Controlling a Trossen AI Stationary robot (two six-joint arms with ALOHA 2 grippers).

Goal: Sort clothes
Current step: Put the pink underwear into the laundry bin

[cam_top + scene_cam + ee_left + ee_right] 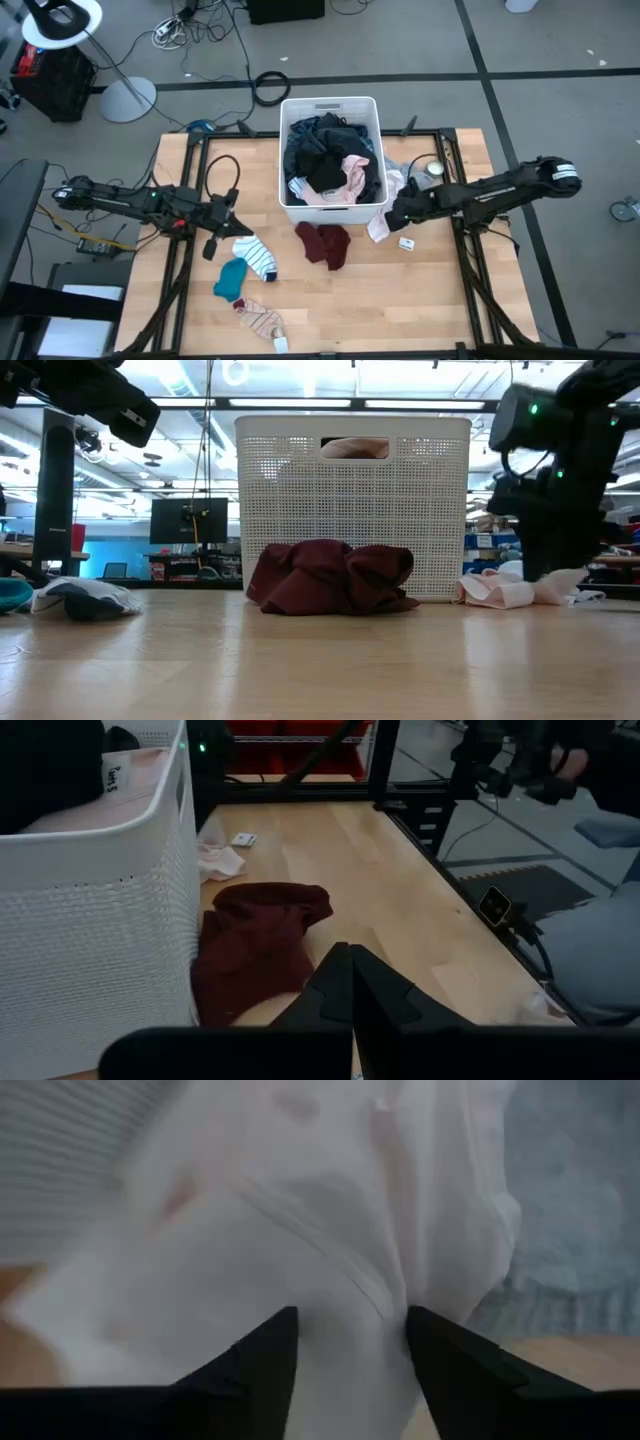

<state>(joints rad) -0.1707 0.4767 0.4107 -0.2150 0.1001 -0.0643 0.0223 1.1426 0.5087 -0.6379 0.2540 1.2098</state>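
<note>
Right gripper point(340, 1342) parted astride white garment point(330, 1230), its edges cut off

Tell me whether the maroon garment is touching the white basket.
Touching. The left wrist view shows the maroon garment pressed against the basket wall with no gap; the low view agrees.

Basket and garments lying on the table at table-top height

A maroon garment point(332, 577) is lying crumpled against the front of the white slotted basket point(352, 500), a pale pink-white garment point(510, 588) is resting beside the basket under the right arm point(555, 470), and a white and dark sock point(82, 598) is lying well apart at the other side.
</note>
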